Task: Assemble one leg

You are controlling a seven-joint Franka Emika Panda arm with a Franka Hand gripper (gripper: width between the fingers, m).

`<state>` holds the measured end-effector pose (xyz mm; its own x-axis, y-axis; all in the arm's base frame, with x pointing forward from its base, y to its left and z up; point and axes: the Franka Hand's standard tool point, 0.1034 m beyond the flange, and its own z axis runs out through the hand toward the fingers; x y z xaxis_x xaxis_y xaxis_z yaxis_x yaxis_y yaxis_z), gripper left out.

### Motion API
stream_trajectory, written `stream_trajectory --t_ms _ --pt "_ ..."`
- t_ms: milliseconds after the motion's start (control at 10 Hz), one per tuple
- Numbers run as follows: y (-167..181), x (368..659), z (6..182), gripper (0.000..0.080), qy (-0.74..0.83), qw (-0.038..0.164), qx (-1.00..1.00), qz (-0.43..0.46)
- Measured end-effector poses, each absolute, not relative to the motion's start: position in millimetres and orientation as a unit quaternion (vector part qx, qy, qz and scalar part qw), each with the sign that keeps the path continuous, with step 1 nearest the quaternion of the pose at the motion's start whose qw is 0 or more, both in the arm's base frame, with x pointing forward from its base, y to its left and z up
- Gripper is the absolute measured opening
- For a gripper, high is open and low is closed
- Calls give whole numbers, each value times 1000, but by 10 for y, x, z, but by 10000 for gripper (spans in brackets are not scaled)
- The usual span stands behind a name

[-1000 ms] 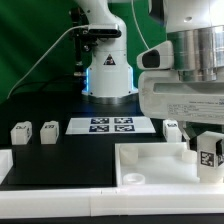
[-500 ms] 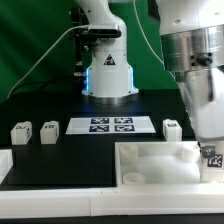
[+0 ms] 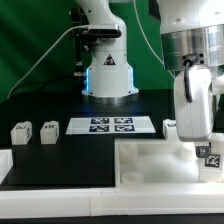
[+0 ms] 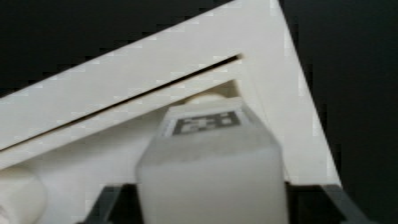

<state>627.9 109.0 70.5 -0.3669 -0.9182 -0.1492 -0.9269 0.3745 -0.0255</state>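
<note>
My gripper (image 3: pixel 207 148) is shut on a leg (image 3: pixel 212 158), a small white block with a black-and-white tag. It holds the leg upright at the right end of the large white tray-like panel (image 3: pixel 150 166), low over or on the panel's right corner; contact is hidden. In the wrist view the leg (image 4: pixel 210 150) fills the space between the jaws, its tag towards the panel's corner (image 4: pixel 267 60). The gripper (image 4: pixel 214 206) shows there only as two dark fingertips either side of the leg.
Two more legs (image 3: pixel 21 132) (image 3: pixel 47 131) stand at the exterior view's left, and another (image 3: pixel 171 128) stands behind the panel beside my arm. The marker board (image 3: pixel 110 125) lies in the middle. The robot base (image 3: pixel 108 75) stands behind it.
The hand has turned about its vertical axis and stayed at about the same height, keeping the leg at the panel's right corner. The other legs have not moved.
</note>
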Motion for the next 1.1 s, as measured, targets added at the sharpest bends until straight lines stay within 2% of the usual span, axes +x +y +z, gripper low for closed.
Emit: stream_trajectory --t_ms 100,200,300,400,800,1100 --pt "1135 6274 711 495 823 70 -562 31" --pt "1194 6276 731 495 818 72 -570 30" --pt "1246 6284 770 616 808 76 -583 28" --pt "1298 6293 823 643 796 80 -599 26" --pt "1441 6345 1047 649 778 96 -620 22" --pt "1445 6341 1028 649 778 95 -621 22"
